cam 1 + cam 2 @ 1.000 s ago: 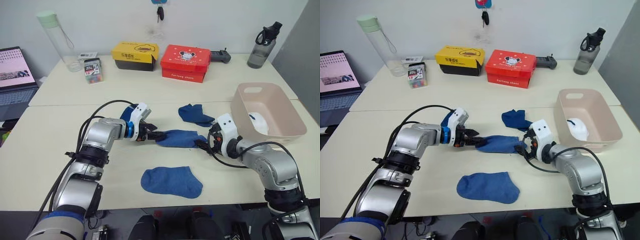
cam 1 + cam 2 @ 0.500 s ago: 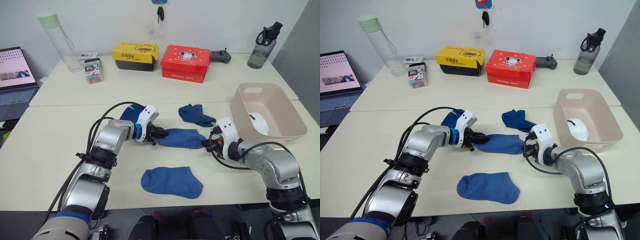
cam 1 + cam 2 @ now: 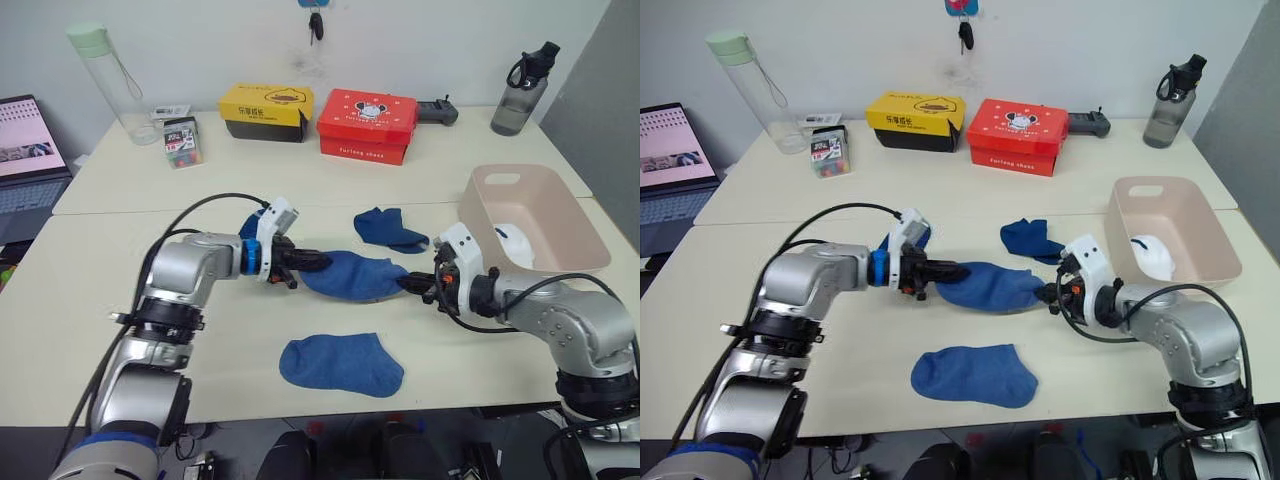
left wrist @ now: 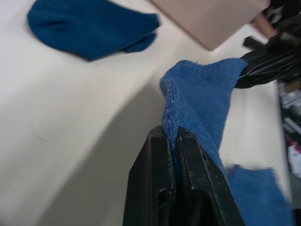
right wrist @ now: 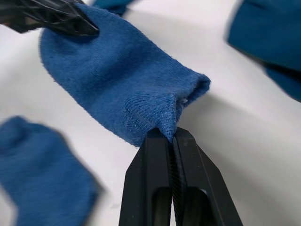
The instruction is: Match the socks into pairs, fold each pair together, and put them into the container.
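Observation:
A blue sock [image 3: 355, 275] hangs stretched between my two grippers, just above the table's middle. My left gripper [image 3: 305, 262] is shut on its left end, and my right gripper [image 3: 412, 285] is shut on its right end. The wrist views show each pair of fingers [image 4: 164, 155] [image 5: 157, 155] pinching a fold of the blue fabric. Another blue sock [image 3: 340, 364] lies flat near the front edge. A third blue sock [image 3: 390, 230] lies crumpled behind the held one. A further blue piece [image 3: 252, 225] peeks out behind my left wrist. The pinkish container [image 3: 545, 195] stands at the right with a white sock [image 3: 515, 243] inside.
Along the back of the table stand a yellow box [image 3: 265, 108], a red box [image 3: 367, 125], a black handset [image 3: 437, 110], a grey bottle [image 3: 525, 75] and a clear bottle [image 3: 105, 70]. A small packet [image 3: 180, 140] and a laptop [image 3: 25, 165] sit at the back left.
Both grippers went from open to shut on the ends of the middle blue sock, which now hangs raised and bunched between them. The camera view has shifted slightly.

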Robot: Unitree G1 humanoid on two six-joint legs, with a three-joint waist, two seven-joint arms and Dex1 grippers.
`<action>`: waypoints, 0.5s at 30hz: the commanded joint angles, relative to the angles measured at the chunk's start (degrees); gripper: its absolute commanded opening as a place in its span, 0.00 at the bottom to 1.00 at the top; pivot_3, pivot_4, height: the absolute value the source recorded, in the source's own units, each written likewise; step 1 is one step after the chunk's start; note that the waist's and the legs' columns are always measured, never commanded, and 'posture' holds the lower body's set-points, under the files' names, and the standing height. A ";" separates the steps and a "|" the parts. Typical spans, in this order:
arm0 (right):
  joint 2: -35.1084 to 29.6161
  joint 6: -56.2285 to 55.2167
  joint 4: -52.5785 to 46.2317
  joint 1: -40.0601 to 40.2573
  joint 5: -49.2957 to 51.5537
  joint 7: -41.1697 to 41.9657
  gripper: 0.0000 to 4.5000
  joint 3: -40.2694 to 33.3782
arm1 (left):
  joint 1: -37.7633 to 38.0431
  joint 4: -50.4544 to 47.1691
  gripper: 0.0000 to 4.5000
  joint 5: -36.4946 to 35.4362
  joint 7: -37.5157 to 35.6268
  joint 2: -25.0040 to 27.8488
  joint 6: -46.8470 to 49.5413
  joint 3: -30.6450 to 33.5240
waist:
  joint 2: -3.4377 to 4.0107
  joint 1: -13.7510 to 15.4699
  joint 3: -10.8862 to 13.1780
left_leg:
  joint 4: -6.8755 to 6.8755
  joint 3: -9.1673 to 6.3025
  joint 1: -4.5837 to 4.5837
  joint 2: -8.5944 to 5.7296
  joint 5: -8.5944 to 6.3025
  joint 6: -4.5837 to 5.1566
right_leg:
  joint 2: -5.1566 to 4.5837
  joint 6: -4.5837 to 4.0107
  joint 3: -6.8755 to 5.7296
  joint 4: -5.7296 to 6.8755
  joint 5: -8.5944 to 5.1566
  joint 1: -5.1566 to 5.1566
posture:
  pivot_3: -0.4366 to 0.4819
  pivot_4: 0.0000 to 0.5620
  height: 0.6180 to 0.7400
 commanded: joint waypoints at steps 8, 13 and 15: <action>-1.60 10.18 -15.81 7.28 17.43 -0.20 0.00 -8.37 | 17.16 -22.89 0.01 -15.20 0.49 10.63 11.96 9.17 | 0.00 0.42 0.00 | -0.05 -0.09 0.06 0.00 -0.01 0.01 | -0.01 0.00 -0.04 -0.18 0.00 0.13 | 0.48 0.27 1.00; -7.63 4.16 -21.79 14.44 12.16 -1.87 0.00 0.48 | 27.78 -28.49 0.01 -12.05 4.02 10.77 4.42 7.07 | 0.04 0.40 -0.03 | -0.06 -0.06 0.10 0.01 -0.01 0.02 | -0.01 -0.02 -0.04 -0.28 0.03 0.20 | 0.48 0.27 1.00; -9.48 0.57 -21.74 16.71 8.52 -2.68 0.00 4.57 | 29.80 -28.68 0.01 -9.51 5.79 10.34 0.60 5.07 | 0.04 0.41 -0.03 | -0.17 0.00 0.37 0.04 -0.02 0.04 | -0.02 0.00 0.01 -0.34 0.04 0.41 | 0.48 0.27 1.00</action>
